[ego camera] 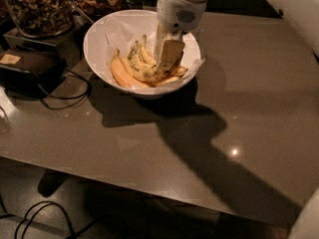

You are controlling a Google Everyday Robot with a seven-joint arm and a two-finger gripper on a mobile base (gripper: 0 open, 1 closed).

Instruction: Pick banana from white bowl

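Note:
The white bowl [99, 34] stands at the back left of the table, lined with white paper. Several bananas lie in it. The long speckled banana [143, 73] with a dark edge lies across the bowl's front. A smoother orange-tinted banana [119, 73] lies to its left. Shorter yellow bananas [142, 54] lie behind it. My gripper [167, 59] reaches down into the bowl from above and sits right at the speckled banana's right half. It hides the part of the banana under it.
Glass jars of nuts [37, 6] stand behind the bowl at the back left. A dark box [27, 66] with cables [65, 96] lies left of the bowl. The grey table [239, 98] stretches right and forward, with its front edge near the bottom.

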